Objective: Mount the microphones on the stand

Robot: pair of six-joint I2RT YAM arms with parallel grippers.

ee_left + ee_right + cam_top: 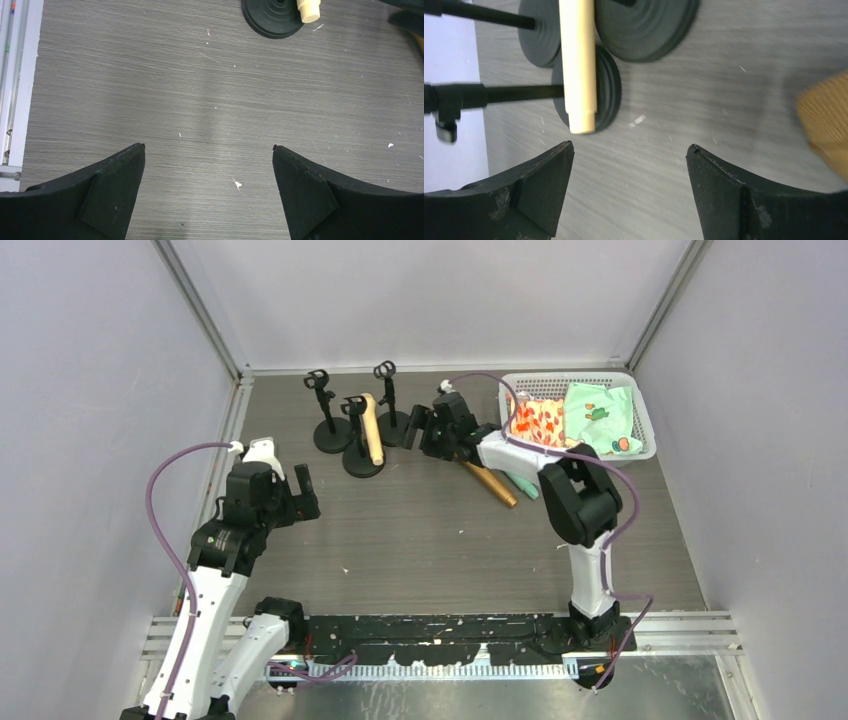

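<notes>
Between spread, empty fingers of right gripper [629, 150]: sees golden-brown microphone [826, 125] lying just right, cream microphone [578, 65] ahead-left over stand [610, 87]; judges shafts rigid, light, smooth, so grasp mid-shaft.

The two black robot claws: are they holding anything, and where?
Nothing is held. The left gripper and the right gripper both stand open, with only the grey wood-grain table showing between their fingers.

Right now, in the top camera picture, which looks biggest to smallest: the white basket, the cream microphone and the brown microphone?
1. white basket: clearly largest.
2. cream microphone and brown microphone: they look alike in size, and the brown one is partly hidden, so I can't rank them.
</notes>
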